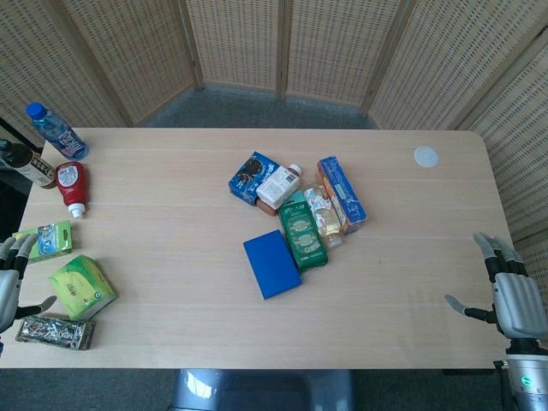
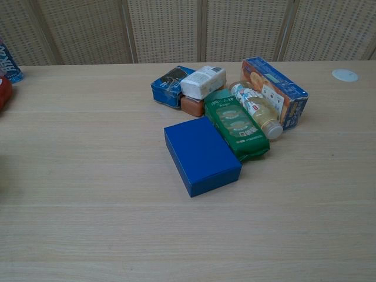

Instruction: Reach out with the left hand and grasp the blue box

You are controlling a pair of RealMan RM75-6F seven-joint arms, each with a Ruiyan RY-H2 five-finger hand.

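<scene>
Table (image 1: 171, 325) first — a broad pale wooden top, with the cluster of groceries sitting at its middle. Blue box (image 1: 272, 264) lies flat at the near edge of that cluster, its long right side just beside, perhaps touching, the green packet (image 1: 303, 233); the chest view shows its top and near faces bare. Reaching has not begun, I judge: the left hand (image 1: 10, 278) hangs at the table's left edge, fingers apart and holding nothing, well apart from the box. Right hand (image 1: 511, 295) sits off the right edge, likewise spread and empty.

Next move calls for a long sweep rightward and inward across bare wood, then a grip over the box's free left and near sides — the green packet crowds the other flank.

Around the left hand lie a green tissue box (image 1: 82, 288), a small green carton (image 1: 48, 239) and a dark wrapped packet (image 1: 55, 331); these stand close to the start of the path and could be nudged. Behind the target sit an orange box (image 1: 342, 193), a blue biscuit box (image 1: 251, 177), a white carton (image 1: 278, 185) and a small bottle (image 1: 325, 218).
</scene>
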